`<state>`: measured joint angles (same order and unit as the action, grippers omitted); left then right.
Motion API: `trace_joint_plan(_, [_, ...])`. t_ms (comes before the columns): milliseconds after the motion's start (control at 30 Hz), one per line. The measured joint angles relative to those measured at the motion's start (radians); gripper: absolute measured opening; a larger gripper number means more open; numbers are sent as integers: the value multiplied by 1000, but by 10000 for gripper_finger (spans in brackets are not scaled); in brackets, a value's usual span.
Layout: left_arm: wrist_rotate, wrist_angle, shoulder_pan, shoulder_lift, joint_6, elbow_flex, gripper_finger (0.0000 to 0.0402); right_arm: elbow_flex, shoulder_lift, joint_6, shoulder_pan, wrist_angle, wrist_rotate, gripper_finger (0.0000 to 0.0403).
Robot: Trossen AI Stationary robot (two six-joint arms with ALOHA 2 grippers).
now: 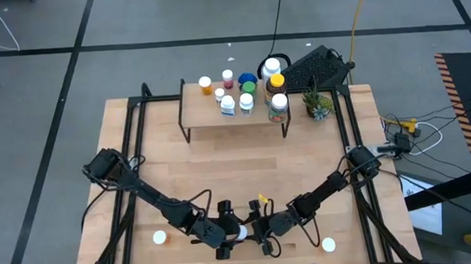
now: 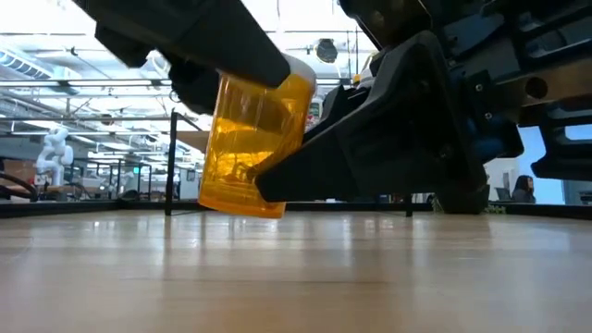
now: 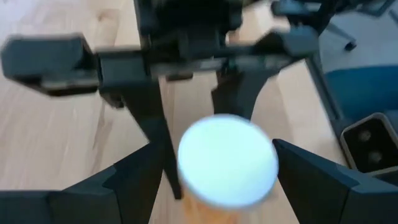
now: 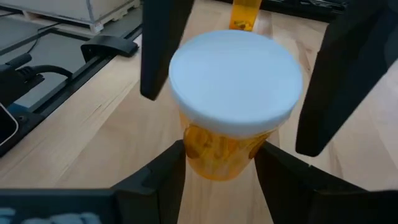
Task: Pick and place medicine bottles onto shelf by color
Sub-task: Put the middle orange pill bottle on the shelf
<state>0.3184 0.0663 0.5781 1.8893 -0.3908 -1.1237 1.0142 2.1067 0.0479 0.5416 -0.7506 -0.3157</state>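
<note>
Both arms meet at the near edge of the table (image 1: 138, 154); an orange bottle (image 2: 252, 143) with a white cap hangs tilted just above the wood. The right end effector (image 4: 221, 165) squeezes its body; the left end effector (image 3: 214, 168) stands wide around it. Next, I think, it must go to the shelf (image 1: 210, 117), beside the orange bottle there.
</note>
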Motion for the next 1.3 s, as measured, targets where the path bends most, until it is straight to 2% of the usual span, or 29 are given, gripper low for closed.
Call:
trace_joint_plan(500, [23,12,-1,-2,12,-1,294,0,0,19,-6,0,2,174])
trace_joint_plan(833, [23,6,-2,-2,-11,-1,218,0,0,19,-7,1,2,174])
trace_joint_plan(967, [23,6,-2,-2,-13,-1,213,0,0,19,-7,1,2,174])
trace_joint_plan(1100, [23,6,-2,-2,-9,-1,228,0,0,18,-7,2,2,174])
trace_joint_plan(1200, [26,-1,-5,-2,-6,-1,229,0,-10,31,-8,41,1,188])
trace_joint_plan(1300, [54,-9,-11,-9,-10,-1,216,0,-45,69,-15,135,3,224])
